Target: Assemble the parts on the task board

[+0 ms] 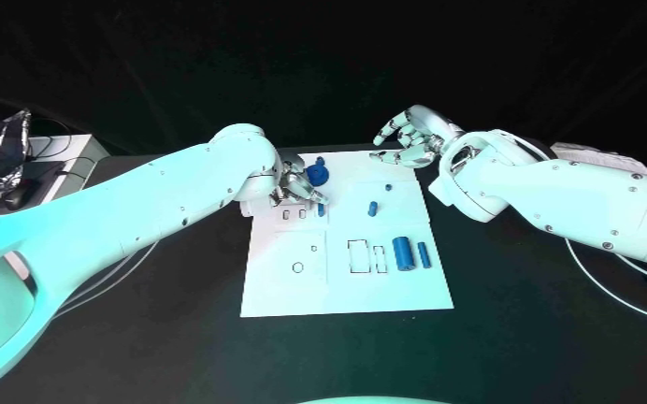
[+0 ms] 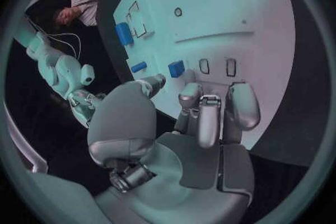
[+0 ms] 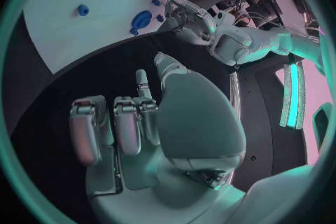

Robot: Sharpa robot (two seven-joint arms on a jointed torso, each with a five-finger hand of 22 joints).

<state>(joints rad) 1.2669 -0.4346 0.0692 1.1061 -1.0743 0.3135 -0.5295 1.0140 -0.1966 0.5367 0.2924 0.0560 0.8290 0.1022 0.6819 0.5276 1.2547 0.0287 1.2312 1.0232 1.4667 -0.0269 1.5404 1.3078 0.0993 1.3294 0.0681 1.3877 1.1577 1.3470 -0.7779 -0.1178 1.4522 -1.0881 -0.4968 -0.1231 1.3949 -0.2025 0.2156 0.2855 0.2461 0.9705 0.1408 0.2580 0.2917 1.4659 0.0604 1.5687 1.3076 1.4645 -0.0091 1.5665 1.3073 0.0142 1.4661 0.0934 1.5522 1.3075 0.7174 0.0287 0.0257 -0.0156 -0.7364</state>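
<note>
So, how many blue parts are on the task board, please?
At least 8 plainly: two cylinders near right, two small pieces mid-right, a round piece and three or more small ones beside the left robot hand, which may hide more.

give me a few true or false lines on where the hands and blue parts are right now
1. The right hand holds a blue part. False: it holds nothing and sits off the far edge of the white board.
2. The left hand is over the board's far left corner. True.
3. Two blue cylinders lie side by side near the board's right edge. True.
4. The round blue part lies on the black table. False: it is on the board, beside the left hand.
</note>
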